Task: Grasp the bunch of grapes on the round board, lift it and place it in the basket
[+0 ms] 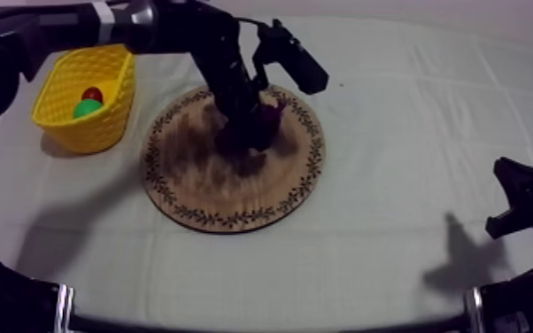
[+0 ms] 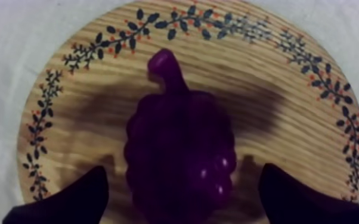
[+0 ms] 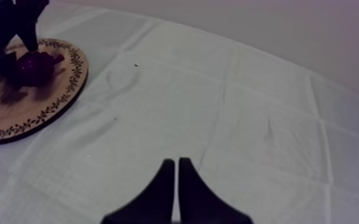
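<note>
The left pincer (image 2: pixel 183 169) hangs low over the board (image 1: pixel 206 190), its fingers (image 2: pixel 80 195) apart, one at each side of the grapes (image 2: pixel 179 143). A strip of bare wood shows between each finger and the fruit, so nothing is clamped. The grapes lie on the board, inside the patterned rim, with the stem pointing away from the pincer toward that rim. From above, the arm hides most of the bunch.

The basket (image 1: pixel 102 128) stands on the counter (image 1: pixel 394 124) just beside the board, at the left arm's side. It holds a small red fruit (image 1: pixel 93 93) and a green fruit (image 1: pixel 85 110).

The right pincer (image 3: pixel 176 162) sits over bare cloth, well apart from the board. Its fingers are together in a narrow wedge, gripping nothing.
</note>
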Controlling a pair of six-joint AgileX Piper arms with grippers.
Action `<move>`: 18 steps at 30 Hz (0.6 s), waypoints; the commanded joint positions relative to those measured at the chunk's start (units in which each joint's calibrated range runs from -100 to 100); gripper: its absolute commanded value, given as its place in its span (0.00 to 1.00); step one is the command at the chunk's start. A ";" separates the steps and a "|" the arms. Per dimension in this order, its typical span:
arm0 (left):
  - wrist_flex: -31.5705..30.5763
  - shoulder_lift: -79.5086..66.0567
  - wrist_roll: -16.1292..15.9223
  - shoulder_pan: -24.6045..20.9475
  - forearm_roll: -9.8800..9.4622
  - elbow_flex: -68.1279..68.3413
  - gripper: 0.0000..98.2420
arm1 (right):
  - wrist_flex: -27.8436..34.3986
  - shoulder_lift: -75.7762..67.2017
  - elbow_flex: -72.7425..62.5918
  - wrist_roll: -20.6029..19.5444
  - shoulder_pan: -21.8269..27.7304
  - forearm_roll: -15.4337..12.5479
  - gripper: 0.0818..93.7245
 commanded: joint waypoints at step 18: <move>-3.41 2.84 6.40 -0.54 -1.22 -4.43 0.29 | -0.03 -0.01 -0.03 0.01 -0.02 0.01 0.00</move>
